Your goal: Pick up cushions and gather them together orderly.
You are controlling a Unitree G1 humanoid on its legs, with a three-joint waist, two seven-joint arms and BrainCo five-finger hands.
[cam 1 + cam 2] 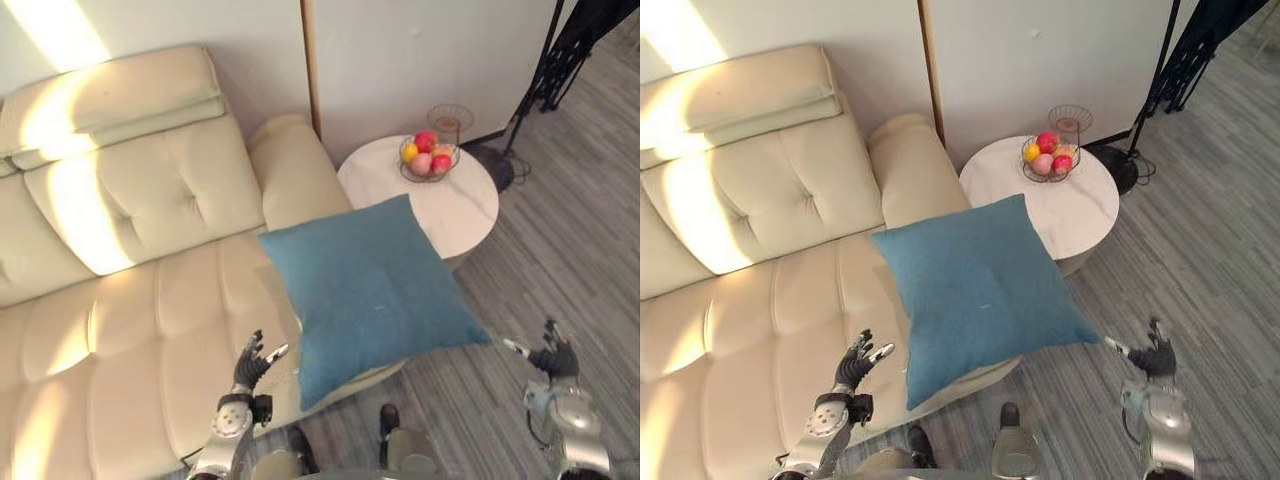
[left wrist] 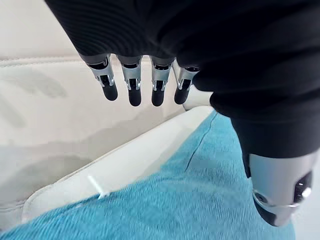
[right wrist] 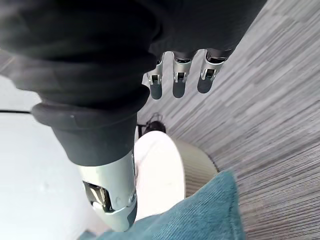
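A square blue cushion (image 1: 372,290) lies flat on the right end of the cream sofa (image 1: 130,300), its right corner hanging past the seat's front edge. My left hand (image 1: 250,368) hovers over the seat just left of the cushion, fingers straight and spread, holding nothing; in the left wrist view the blue cushion (image 2: 190,200) lies close under its fingers (image 2: 134,85). My right hand (image 1: 552,358) is open above the floor, to the right of the cushion's right corner. The right wrist view shows that cushion corner (image 3: 200,215) beyond my thumb.
A round white side table (image 1: 455,205) stands right of the sofa arm, carrying a wire basket of fruit (image 1: 428,155). A dark tripod stand (image 1: 545,85) rises at the back right. Grey plank floor (image 1: 560,250) stretches right of the table.
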